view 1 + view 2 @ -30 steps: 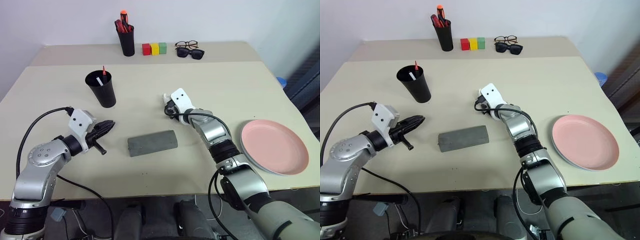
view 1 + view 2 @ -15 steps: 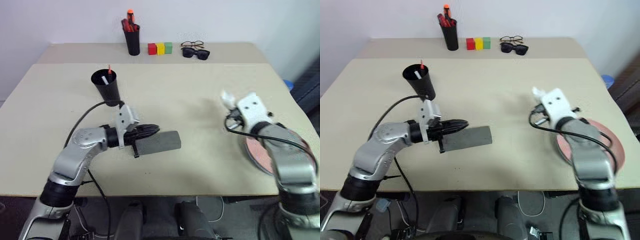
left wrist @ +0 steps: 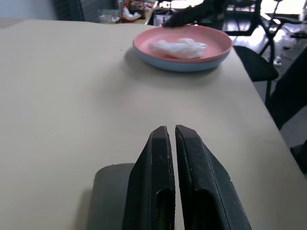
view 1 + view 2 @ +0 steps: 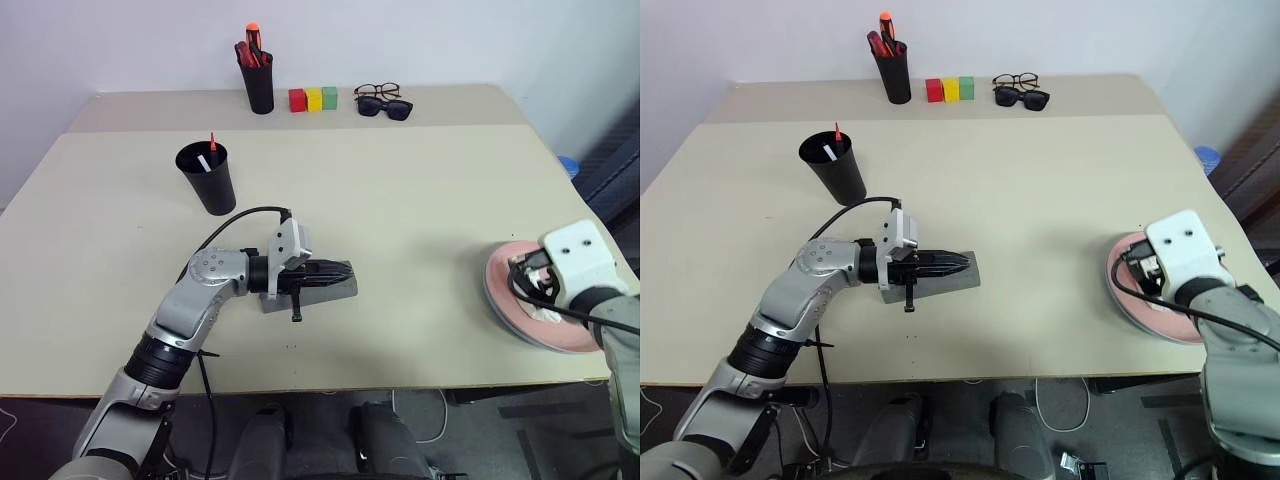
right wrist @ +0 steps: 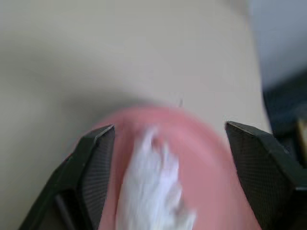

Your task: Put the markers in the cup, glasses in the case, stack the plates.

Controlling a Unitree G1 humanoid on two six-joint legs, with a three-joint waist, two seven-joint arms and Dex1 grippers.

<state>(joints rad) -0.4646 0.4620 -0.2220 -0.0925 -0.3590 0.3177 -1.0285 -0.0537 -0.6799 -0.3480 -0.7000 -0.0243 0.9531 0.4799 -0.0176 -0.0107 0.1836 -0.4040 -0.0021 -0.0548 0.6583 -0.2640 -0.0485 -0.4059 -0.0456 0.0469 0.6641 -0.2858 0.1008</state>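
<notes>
With both markers (image 4: 209,152) in the cup (image 4: 207,178) and the pink plate (image 3: 182,45) stacked on the blue one, the wire glasses (image 4: 374,91) remain far beyond the grey case (image 4: 338,288), where the clenched left tool (image 4: 340,270) rests while the right tool (image 5: 168,163) gapes over the plates.

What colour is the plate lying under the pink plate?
Light blue: its rim shows beneath the pink plate, best in the left wrist view.

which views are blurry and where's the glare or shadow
Right wrist view: motion-smeared, the pink plate and the white wad on it soft. Left wrist view: the left hand and grey case close up and sharp, bright window glare behind the plates. Left eye view: even light, a soft shadow beside the plates.
</notes>
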